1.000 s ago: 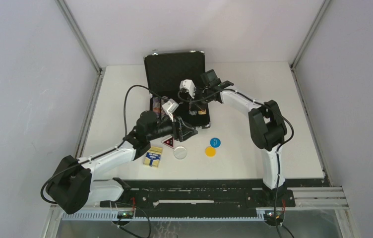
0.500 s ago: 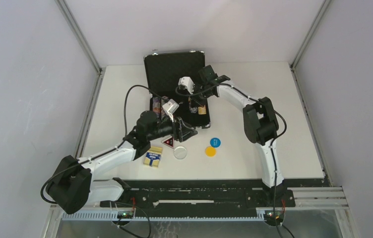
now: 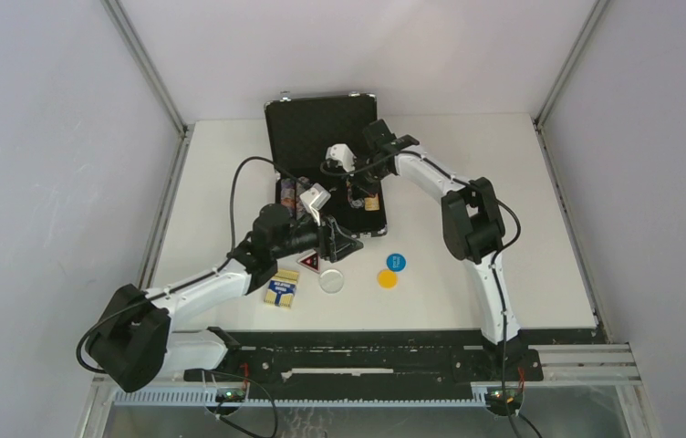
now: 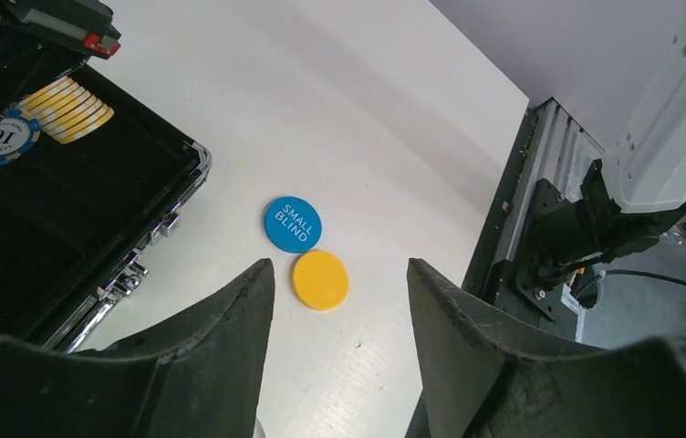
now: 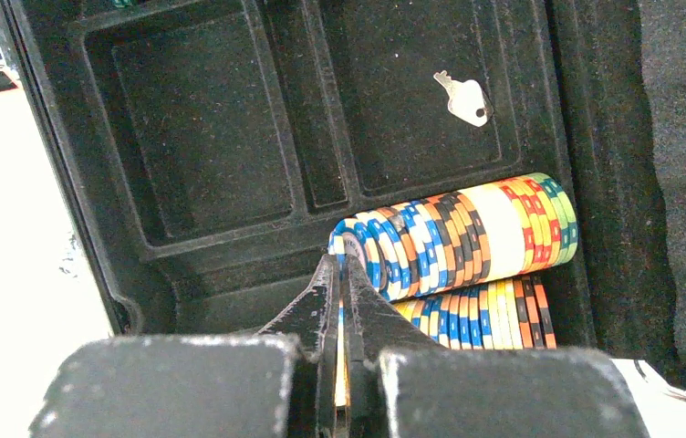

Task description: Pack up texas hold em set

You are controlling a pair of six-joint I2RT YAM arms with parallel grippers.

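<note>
**A:** On the left, the card box [image 3: 282,290], triangular token [image 3: 309,263] and white disc [image 3: 331,280] lay on the table before the open briefcase [image 3: 321,123]. The left gripper [image 3: 347,246] hung over them, spread and empty. What was the risk?

**B:** Flat discs might skid from those jaws. Farther right, the right gripper [image 5: 339,266], pressed together, nosed the end of the poker chips [image 5: 467,237] in the tray, and a hard shove could topple the row. The blue disc [image 4: 292,224] and yellow disc [image 4: 320,279] lay outside the case.

**A:** What had changed since a second before?

**B:** The right elbow had swung left. The left arm hadn't moved.
</note>
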